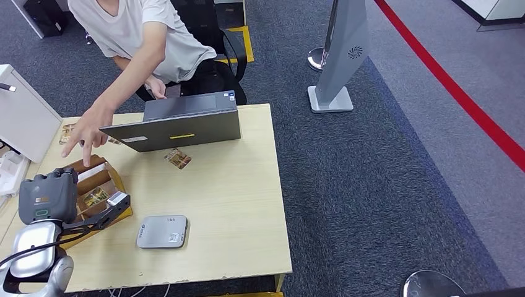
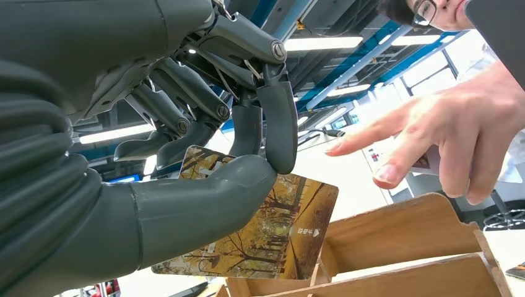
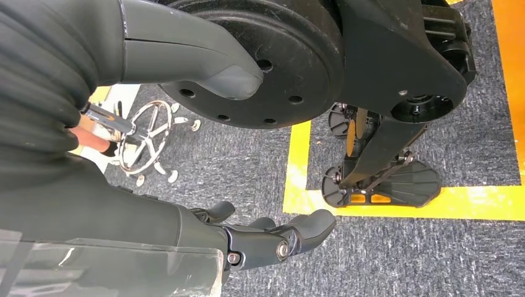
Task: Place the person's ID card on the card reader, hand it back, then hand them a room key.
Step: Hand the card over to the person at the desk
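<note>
My left hand [image 2: 204, 185] pinches a card printed with autumn trees [image 2: 272, 238] between thumb and fingers, just above the wooden card box [image 2: 408, 244]. In the head view that hand [image 1: 62, 201] sits over the box [image 1: 102, 179] at the table's left side. The person's hand [image 1: 86, 133] reaches toward it, fingers spread, close to the card but apart from it [image 2: 446, 133]. A similar card [image 1: 178, 159] lies on the table in front of the laptop. The grey card reader [image 1: 162, 231] lies near the front edge. My right hand [image 3: 260, 238] hangs by the floor, holding nothing.
A grey laptop [image 1: 179, 124] stands half open at the back of the table [image 1: 235, 204], with the seated person behind it. Another card [image 1: 67, 133] lies at the far left corner. A white unit [image 1: 21, 117] borders the table's left side.
</note>
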### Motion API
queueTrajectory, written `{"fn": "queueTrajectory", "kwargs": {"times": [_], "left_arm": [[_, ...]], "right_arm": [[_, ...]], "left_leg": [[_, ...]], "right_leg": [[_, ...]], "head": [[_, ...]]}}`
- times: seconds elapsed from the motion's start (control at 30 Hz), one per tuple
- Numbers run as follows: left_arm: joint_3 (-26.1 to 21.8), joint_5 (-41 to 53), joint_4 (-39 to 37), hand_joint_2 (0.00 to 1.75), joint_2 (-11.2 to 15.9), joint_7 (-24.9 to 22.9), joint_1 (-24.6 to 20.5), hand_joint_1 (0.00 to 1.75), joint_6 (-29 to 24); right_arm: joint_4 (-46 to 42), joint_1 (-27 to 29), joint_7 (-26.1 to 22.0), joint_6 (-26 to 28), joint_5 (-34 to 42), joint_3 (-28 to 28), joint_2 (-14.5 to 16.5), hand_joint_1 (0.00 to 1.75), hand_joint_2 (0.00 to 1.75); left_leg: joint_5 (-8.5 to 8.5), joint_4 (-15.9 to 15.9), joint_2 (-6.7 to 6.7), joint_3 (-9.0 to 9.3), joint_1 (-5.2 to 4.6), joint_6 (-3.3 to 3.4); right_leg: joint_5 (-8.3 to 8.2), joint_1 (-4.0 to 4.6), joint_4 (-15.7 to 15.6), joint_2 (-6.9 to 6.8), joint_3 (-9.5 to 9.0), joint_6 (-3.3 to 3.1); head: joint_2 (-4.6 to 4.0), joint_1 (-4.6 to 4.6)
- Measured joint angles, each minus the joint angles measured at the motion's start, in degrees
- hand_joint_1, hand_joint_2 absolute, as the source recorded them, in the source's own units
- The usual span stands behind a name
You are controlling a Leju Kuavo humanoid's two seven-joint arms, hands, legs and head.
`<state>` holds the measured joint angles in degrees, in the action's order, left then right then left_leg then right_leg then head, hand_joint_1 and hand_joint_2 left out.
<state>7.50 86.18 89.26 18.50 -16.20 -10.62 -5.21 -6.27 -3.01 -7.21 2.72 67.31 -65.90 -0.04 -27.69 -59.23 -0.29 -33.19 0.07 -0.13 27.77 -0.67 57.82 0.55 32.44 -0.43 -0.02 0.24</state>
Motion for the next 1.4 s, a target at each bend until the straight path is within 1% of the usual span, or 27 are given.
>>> {"fn": "queueTrajectory", "kwargs": {"times": [0.47, 0.6, 0.8, 0.93, 1.13, 1.23, 1.4], "left_arm": [[-0.7, 0.0, 0.0, 1.75, 0.1, -0.1, -0.2, 1.75, -0.3], [-0.9, 0.0, 0.0, 1.75, 1.4, -1.0, -1.4, 1.75, -1.1], [-2.0, 0.0, 0.0, 1.75, 4.9, -0.1, -6.1, 1.75, -1.7], [-2.2, 0.0, 0.0, 1.75, 6.8, 0.4, -11.1, 1.75, 0.5], [-1.6, 0.0, 0.0, 1.75, 8.4, 0.3, -17.9, 1.75, 3.1], [-1.2, 0.0, -0.2, 1.75, 9.2, -0.1, -19.8, 1.75, 3.5], [-1.1, 0.0, -0.9, 1.75, 10.2, 0.4, -21.5, 1.75, 2.8]], "right_arm": [[0.0, 0.0, 0.0, 0.0, 0.1, 0.0, 0.0, 0.00, 1.75], [0.0, 0.0, 0.0, 0.0, 0.3, -0.1, 0.0, 0.00, 1.75], [0.0, 0.0, 0.3, 0.0, 0.3, -0.2, 0.0, 0.00, 1.75], [0.0, -0.1, 0.2, 0.0, 0.3, -0.5, 0.0, 0.00, 1.75], [-0.3, -0.3, 0.2, -0.1, 0.5, -0.9, 0.0, 0.00, 1.75], [-0.4, -0.4, 0.2, -0.1, 0.6, -1.0, 0.0, 0.00, 1.75], [-0.5, -0.5, 0.2, -0.1, 0.6, -1.0, 0.0, 0.00, 1.75]], "left_leg": [[0.00, 0.0, 0.00, -0.01, 0.00, 0.00], [0.00, 0.0, 0.00, -0.01, 0.01, 0.00], [0.03, 0.0, -0.01, -0.01, 0.04, -0.03], [0.05, 0.0, -0.02, -0.02, 0.05, -0.05], [0.05, 0.0, 0.00, -0.03, 0.04, -0.06], [0.04, 0.0, 0.02, -0.03, 0.04, -0.06], [0.04, 0.0, 0.04, -0.05, 0.05, -0.06]], "right_leg": [[0.00, 0.00, 0.0, 0.00, 0.00, 0.00], [0.00, 0.01, 0.0, -0.01, 0.00, 0.00], [-0.01, 0.07, 0.0, -0.02, 0.01, -0.01], [-0.01, 0.09, 0.0, -0.02, 0.02, -0.01], [-0.02, 0.08, 0.0, 0.02, 0.04, -0.01], [-0.02, 0.08, 0.0, 0.06, 0.06, -0.01], [-0.01, 0.08, 0.0, 0.09, 0.09, -0.02]], "head": [[0.00, 0.01], [0.00, 0.01], [0.00, 0.01], [0.00, 0.01], [0.01, 0.03], [0.01, 0.02], [0.00, 0.02]]}}
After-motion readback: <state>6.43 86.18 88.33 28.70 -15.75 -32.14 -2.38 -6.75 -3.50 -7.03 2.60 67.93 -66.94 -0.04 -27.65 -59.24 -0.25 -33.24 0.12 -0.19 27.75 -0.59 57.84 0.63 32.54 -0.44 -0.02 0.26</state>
